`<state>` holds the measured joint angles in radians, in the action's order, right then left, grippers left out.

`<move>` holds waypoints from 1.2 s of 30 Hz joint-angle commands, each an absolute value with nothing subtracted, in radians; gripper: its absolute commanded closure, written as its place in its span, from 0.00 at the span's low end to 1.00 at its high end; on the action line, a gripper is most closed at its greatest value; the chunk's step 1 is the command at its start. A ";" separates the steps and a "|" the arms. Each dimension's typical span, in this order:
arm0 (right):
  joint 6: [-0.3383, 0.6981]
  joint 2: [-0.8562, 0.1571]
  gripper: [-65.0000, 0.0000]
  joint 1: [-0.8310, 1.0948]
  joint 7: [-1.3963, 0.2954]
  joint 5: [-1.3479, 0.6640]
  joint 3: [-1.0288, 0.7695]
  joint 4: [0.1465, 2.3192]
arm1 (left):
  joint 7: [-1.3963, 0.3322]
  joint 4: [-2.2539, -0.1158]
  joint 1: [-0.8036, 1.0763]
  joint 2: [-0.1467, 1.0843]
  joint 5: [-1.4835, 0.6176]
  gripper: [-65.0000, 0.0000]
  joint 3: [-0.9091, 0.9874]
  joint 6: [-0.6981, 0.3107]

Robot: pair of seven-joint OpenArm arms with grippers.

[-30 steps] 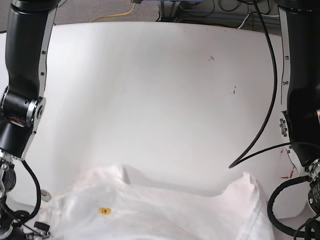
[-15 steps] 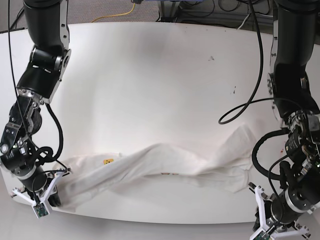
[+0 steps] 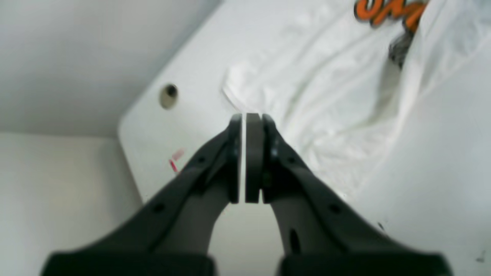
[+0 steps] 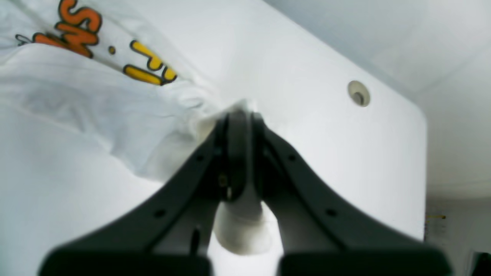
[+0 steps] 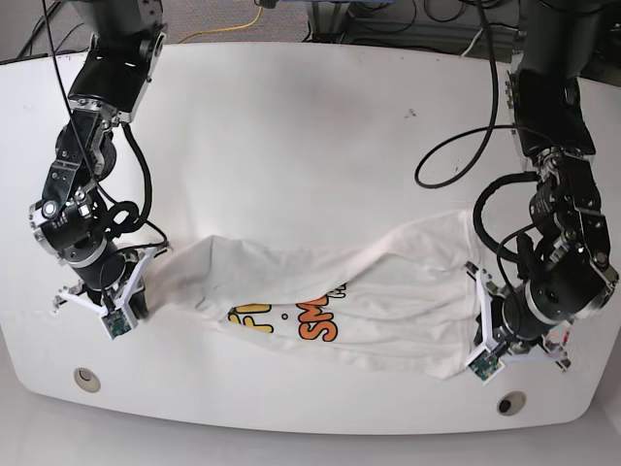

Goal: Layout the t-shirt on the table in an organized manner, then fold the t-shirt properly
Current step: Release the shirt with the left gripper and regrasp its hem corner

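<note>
Stretching between both pincers, the t-shirt (image 5: 330,291) sags onto the table (image 5: 291,146).

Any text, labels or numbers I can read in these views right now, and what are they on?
Print on the t-shirt: cartoon letters in yellow and orange, creased in the base view; no whole word reads.
Right wrist view: orange letters, perhaps "MS", and a yellow fragment; too partial to quote.
Left wrist view: an orange fragment, cut off by the frame.
Table: no text; only red tape marks.
</note>
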<state>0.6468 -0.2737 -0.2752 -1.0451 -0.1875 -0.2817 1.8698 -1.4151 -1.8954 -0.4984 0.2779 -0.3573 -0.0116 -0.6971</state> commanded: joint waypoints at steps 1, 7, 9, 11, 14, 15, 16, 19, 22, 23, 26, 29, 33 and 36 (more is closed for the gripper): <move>0.641 -0.280 1.00 -0.292 -1.015 -0.199 -0.286 1.891 | -1.396 -1.913 -0.478 0.283 -0.364 1.00 -0.008 -0.698; 0.641 -0.277 1.00 -0.292 -1.015 -0.203 -0.286 1.890 | -1.396 -1.911 -0.358 0.282 -0.364 0.99 -0.005 -0.698; 0.641 -0.277 1.00 -0.294 -1.015 -0.203 -0.286 1.886 | -1.396 -1.910 -0.326 0.280 -0.364 0.99 0.002 -0.698; 0.641 -0.277 1.00 -0.295 -1.015 -0.202 -0.283 1.885 | -1.396 -1.910 -0.294 0.278 -0.367 0.99 0.027 -0.698; 0.641 -0.275 1.00 -0.297 -1.015 -0.202 -0.282 1.883 | -1.396 -1.902 -0.263 0.260 -0.403 0.95 0.096 -0.698; 0.641 -0.275 1.00 -0.297 -1.015 -0.203 -0.282 1.883 | -1.396 -1.897 -0.257 0.255 -0.415 0.93 0.114 -0.698; 0.641 -0.275 1.00 -0.297 -1.015 -0.202 -0.282 1.883 | -1.396 -1.886 -0.245 0.248 -0.449 0.87 0.151 -0.698; 0.641 -0.275 1.00 -0.297 -1.015 -0.203 -0.280 1.883 | -1.396 -1.868 -0.216 0.243 -0.513 0.67 0.249 -0.698; 0.641 -0.275 1.00 -0.297 -1.015 -0.200 -0.280 1.883 | -1.396 -1.845 -0.199 0.229 -0.550 0.45 0.340 -0.698; 0.641 -0.275 1.00 -0.297 -1.015 -0.200 -0.280 1.883 | -1.396 -1.836 -0.196 0.222 -0.559 0.40 0.367 -0.698; 0.641 -0.275 1.00 -0.295 -1.015 -0.202 -0.280 1.883 | -1.396 -1.799 -0.191 0.206 -0.581 0.27 0.458 -0.698; 0.641 -0.275 1.00 -0.294 -1.015 -0.203 -0.280 1.883 | -1.396 -1.744 -0.180 0.200 -0.608 0.28 0.526 -0.698; 0.641 -0.274 1.00 -0.294 -1.015 -0.206 -0.280 1.883 | -1.396 -1.618 -0.176 0.193 -0.676 0.29 0.608 -0.698; 0.641 -0.257 1.00 -0.294 -1.015 -0.200 -0.280 1.883 | -1.386 -1.520 -0.171 0.194 -0.720 0.29 0.641 -0.698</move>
<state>0.6468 -0.2600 -0.2687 -1.0412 -0.1913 -0.2764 1.8690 -1.4086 -1.5517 -0.1577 0.1841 -0.6750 0.6331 -0.6945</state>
